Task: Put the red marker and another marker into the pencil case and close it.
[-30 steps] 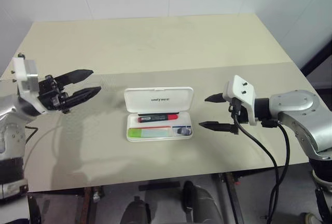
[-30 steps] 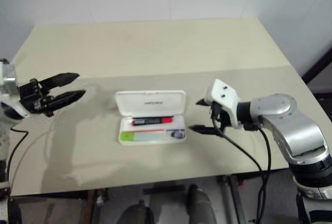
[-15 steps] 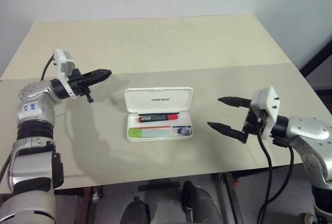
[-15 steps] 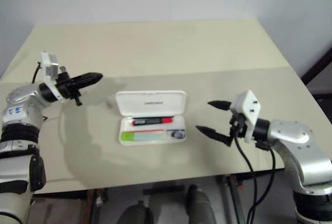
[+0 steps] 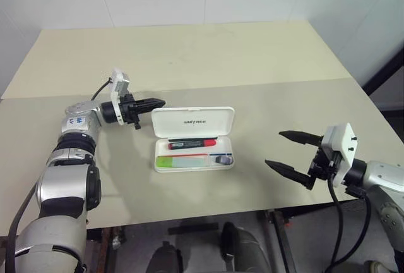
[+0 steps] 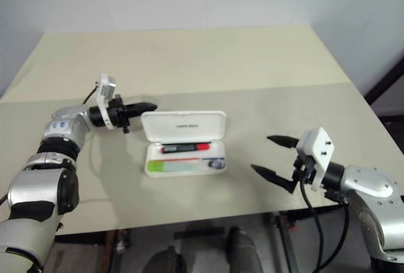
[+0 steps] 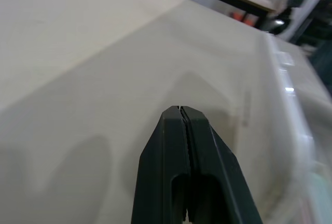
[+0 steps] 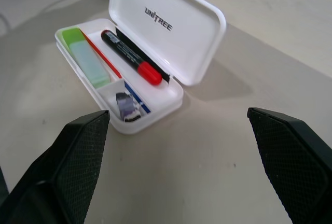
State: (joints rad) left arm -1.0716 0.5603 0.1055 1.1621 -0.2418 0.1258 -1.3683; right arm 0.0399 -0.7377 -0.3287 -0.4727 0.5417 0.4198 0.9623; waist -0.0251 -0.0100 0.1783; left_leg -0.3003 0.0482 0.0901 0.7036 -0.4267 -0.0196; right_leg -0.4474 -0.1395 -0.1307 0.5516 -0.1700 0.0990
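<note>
Lying open on the worktop (image 5: 189,52), the pencil case (image 5: 194,138) is holding the red marker (image 5: 192,142) and another marker (image 5: 181,160). Left gripper (image 5: 159,103), jaws together, is hovering by the lid's corner; right gripper (image 5: 285,151) is standing apart, jaws wide.

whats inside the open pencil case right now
Inside the pencil case: the red marker, a green highlighter and a small dark piece in the end compartment. Red and blue stripes show; what lies underneath these is hidden.
</note>
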